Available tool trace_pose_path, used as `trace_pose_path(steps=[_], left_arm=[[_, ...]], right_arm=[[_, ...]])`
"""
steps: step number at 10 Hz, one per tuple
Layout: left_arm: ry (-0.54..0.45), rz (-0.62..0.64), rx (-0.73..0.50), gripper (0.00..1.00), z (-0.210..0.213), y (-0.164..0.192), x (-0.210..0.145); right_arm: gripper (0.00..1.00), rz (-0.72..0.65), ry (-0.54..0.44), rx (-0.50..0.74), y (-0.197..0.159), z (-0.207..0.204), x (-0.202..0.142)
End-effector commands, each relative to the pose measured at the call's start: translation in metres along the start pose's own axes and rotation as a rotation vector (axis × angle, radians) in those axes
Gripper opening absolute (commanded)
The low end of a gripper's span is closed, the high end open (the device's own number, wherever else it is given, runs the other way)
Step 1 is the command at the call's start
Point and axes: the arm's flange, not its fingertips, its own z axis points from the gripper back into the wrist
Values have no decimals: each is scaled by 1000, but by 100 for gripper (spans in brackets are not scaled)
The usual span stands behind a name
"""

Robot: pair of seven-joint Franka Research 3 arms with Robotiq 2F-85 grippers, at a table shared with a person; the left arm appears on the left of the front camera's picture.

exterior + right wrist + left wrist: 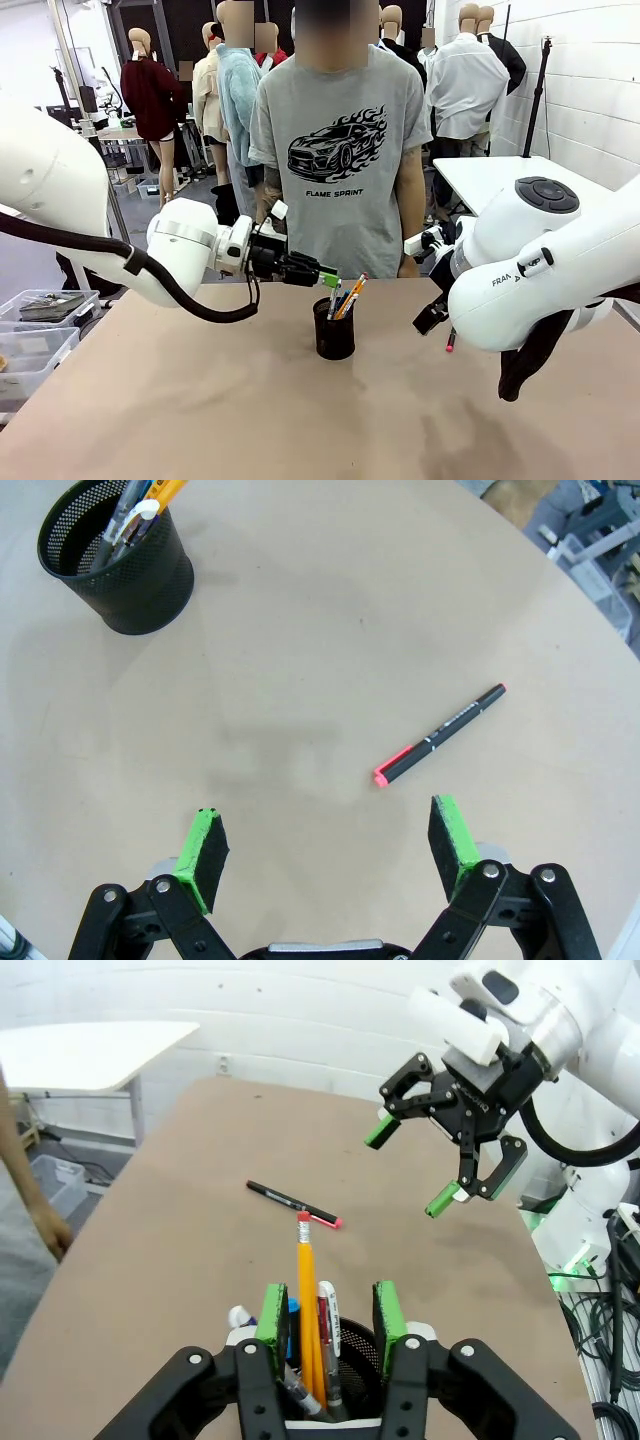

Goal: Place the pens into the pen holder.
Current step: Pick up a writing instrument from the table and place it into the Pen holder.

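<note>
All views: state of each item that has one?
pen holder: upright, pens inside.
yellow pencil: standing in the holder, ungripped.
white pen: standing in the holder.
dark pen: lying loose on the table.
left end effector: open, straddling the holder's pens.
right end effector: open, empty, near the dark pen.

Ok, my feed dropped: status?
Left gripper open over pen holder, pens inside. Right gripper open above dark pen on table. Nothing blocking.
</note>
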Motion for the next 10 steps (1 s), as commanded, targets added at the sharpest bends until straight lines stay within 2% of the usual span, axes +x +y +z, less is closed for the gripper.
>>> trace_pose_path(steps=[1, 3, 5, 7, 10], left_arm=[[12, -32, 127, 46, 36, -24, 14], [113, -16, 249, 46, 72, -42, 34], [273, 95, 367, 46, 107, -57, 50], [462, 154, 495, 46, 131, -71, 56], [693, 292, 524, 46, 154, -88, 55]], right_arm=[[100, -1, 1, 1, 0, 0, -1], [100, -1, 1, 1, 0, 0, -1], [100, -1, 1, 1, 0, 0, -1], [100, -1, 1, 1, 0, 0, -1], [100, -1, 1, 1, 0, 0, -1]])
